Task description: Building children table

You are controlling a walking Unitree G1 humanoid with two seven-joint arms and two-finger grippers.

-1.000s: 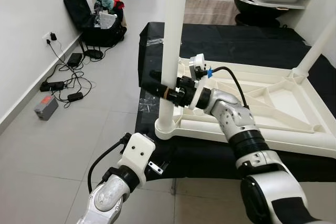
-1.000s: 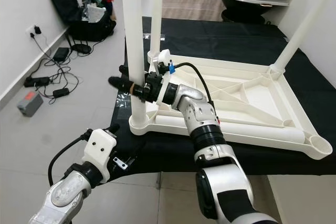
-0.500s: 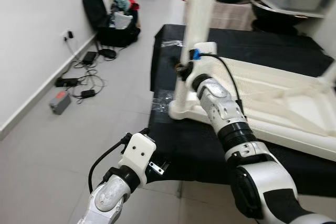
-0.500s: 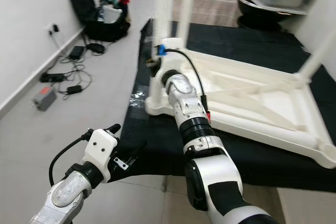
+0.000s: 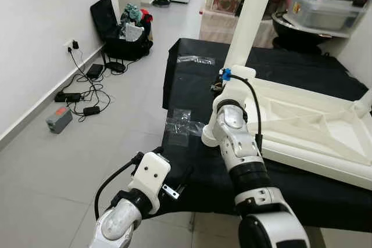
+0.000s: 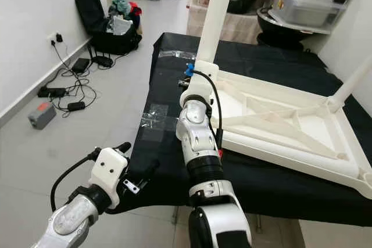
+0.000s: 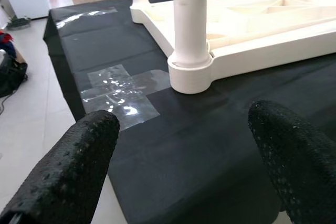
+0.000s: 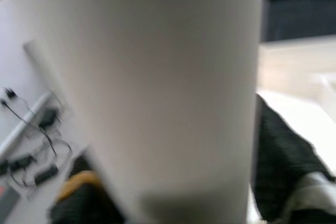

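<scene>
A white plastic children's table (image 5: 302, 137) lies upside down on a black-covered surface. Its near-left leg (image 5: 250, 21) stands in the corner socket (image 7: 190, 74). My right gripper (image 8: 184, 192) is shut on that leg a little above the socket; the black fingers (image 8: 286, 177) show on either side of the white tube. The right wrist (image 5: 228, 79) hides the grip in the eye views. Another leg (image 5: 365, 98) stands at the far right corner. My left gripper (image 7: 181, 166) is open and holds nothing, low in front of the surface's near edge (image 5: 168, 166).
Patches of clear tape (image 5: 180, 123) lie on the black cloth near the socket. By the left wall are a black bag of clothes (image 5: 122, 24), floor cables (image 5: 81, 85) and a small grey box (image 5: 58, 119). A storage tub (image 5: 331, 10) stands behind. Open tiled floor lies on the left.
The whole view has swung and pulled back, so the camera moved. My right gripper stays on the near-left leg, its forearm now in front of the leg. The left arm is unchanged.
</scene>
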